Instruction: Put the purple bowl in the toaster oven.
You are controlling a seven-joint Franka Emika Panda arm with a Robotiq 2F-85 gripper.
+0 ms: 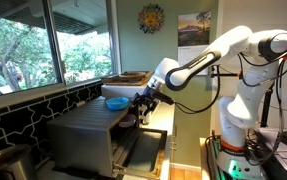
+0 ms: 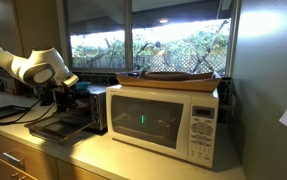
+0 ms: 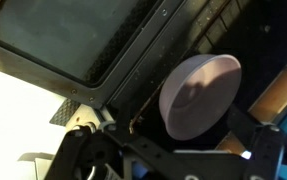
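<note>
I am watching the toaster oven (image 1: pixel 88 135) sitting at the lower left in an exterior view, its door (image 1: pixel 138 150) hanging down open. A blue bowl (image 1: pixel 115 102) is resting on the oven's top. Just right of it the gripper (image 1: pixel 143 110) is reaching at the oven mouth, with the white arm (image 1: pixel 208 55) stretching in from the right side of the frame.

In an exterior view the arm (image 2: pixel 33 68) is coming in from the left edge and the gripper (image 2: pixel 63 97) is hanging at the front of the toaster oven (image 2: pixel 83 105), above the lowered door (image 2: pixel 55 127). Further right a white microwave (image 2: pixel 163 120) is standing on the counter, carrying a wooden tray (image 2: pixel 178 77) on top.

In the wrist view the door glass (image 3: pixel 73 40) is filling the upper left. Right of centre the purple bowl (image 3: pixel 198 95) is tilting with its open inside toward the camera, against the dark opening past the hinge. At the bottom the gripper (image 3: pixel 173 150) is showing its jaws standing apart, wider than the bowl. I cannot tell whether they are touching it, or whether it is resting inside.
</note>
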